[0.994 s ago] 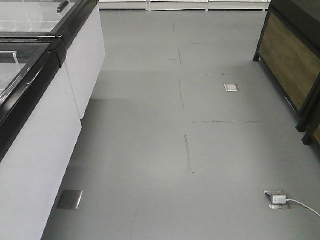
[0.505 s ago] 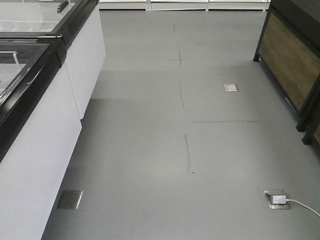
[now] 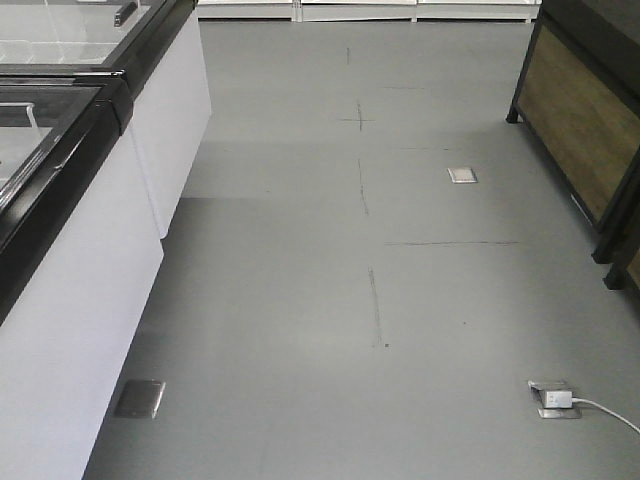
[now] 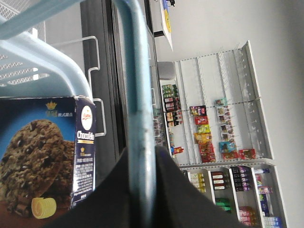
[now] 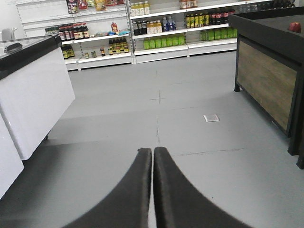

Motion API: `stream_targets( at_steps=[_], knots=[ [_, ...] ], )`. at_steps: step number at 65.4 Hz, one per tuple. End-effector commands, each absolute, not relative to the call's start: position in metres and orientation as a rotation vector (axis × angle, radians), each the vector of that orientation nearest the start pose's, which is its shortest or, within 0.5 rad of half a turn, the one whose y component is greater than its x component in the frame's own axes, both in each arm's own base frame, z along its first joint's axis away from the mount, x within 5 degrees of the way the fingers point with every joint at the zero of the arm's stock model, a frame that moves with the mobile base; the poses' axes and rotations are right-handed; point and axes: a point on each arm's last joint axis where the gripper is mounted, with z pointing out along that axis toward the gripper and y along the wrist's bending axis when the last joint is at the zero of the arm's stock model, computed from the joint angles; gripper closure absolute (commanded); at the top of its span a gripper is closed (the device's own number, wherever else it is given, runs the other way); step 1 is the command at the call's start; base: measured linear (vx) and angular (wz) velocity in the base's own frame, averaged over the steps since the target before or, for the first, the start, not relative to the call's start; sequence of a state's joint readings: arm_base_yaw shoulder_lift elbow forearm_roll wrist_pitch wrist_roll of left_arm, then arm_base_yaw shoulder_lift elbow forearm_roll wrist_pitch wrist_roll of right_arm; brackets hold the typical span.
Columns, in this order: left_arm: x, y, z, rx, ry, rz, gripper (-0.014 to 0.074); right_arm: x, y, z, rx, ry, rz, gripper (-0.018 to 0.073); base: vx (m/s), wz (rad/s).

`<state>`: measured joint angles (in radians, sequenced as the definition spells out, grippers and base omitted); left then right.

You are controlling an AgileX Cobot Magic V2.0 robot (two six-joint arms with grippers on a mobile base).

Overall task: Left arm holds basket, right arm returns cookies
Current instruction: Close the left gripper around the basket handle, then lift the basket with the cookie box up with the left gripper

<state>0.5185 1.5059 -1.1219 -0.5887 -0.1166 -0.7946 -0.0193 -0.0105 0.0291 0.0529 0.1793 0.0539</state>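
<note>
Light blue plastic basket [image 4: 28, 71], slotted wall and rounded rim filling the upper left of the left wrist view; one flat handle [image 4: 135, 71] of the same blue runs top to bottom through the middle of that view.

Left gripper [image 4: 141, 159]: black wedge fingers [image 4: 190, 199] closed on the handle, one on each side, touching it.

Cookies [image 4: 42, 152]: dark navy box, lower left of the left wrist view, just beneath the basket rim and beside the handle; broad face shows a large chocolate-chip cookie, narrow side carries "Chocofello" lettering and small white print; apparently inside the basket, though what it rests on cannot be told.

Right gripper [image 5: 152, 152]: two black fingers pressed together along their length, nothing between them; hangs above the grey floor [image 5: 118, 123], pointing down the aisle.

Surroundings, right wrist view: white chest freezer [image 5: 33, 95] at left; dark stand with wood panel [image 5: 266, 80] at right; back shelves of bottles [image 5: 156, 23]; square metal floor plate [image 5: 211, 118].

Surroundings, front view: glass-lidded freezer [image 3: 80, 280] at left; floor socket with white plug [image 3: 553, 398] and cable at lower right; neither arm visible there.

Background, left wrist view: white wall shelving [image 4: 213, 133] with coloured packets.
</note>
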Motion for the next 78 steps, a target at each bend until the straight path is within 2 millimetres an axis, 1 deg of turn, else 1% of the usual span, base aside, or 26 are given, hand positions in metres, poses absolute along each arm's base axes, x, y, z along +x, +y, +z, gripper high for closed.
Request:
stream_targets(
  at_steps=[1, 14, 36, 44, 59, 78],
  knots=[
    [0.295, 0.179, 0.368, -1.354, 0.960, -0.514, 0.0605, 0.056, -0.001, 0.195, 0.090, 1.593, 0.055, 0.0567, 0.00, 0.00],
    [0.290, 0.176, 0.379, -1.328, 0.940, -0.524, 0.0605, 0.056, -0.001, 0.195, 0.090, 1.593, 0.055, 0.0567, 0.00, 0.00],
    [0.292, 0.174, 0.408, -1.299, 0.923, -0.582, 0.0605, 0.056, -0.001, 0.195, 0.090, 1.593, 0.055, 0.0567, 0.00, 0.00],
    [0.293, 0.172, 0.411, -1.322, 0.918, -0.623, 0.0605, 0.056, -0.001, 0.195, 0.090, 1.593, 0.055, 0.0567, 0.00, 0.00],
    [0.288, 0.170, 0.417, -1.307, 0.905, -0.628, 0.0605, 0.056, -0.001, 0.195, 0.090, 1.593, 0.055, 0.0567, 0.00, 0.00],
    [0.279, 0.161, 0.427, -1.304, 0.916, -0.664, 0.0605, 0.056, -0.001, 0.195, 0.090, 1.593, 0.055, 0.0567, 0.00, 0.00]
  ],
)
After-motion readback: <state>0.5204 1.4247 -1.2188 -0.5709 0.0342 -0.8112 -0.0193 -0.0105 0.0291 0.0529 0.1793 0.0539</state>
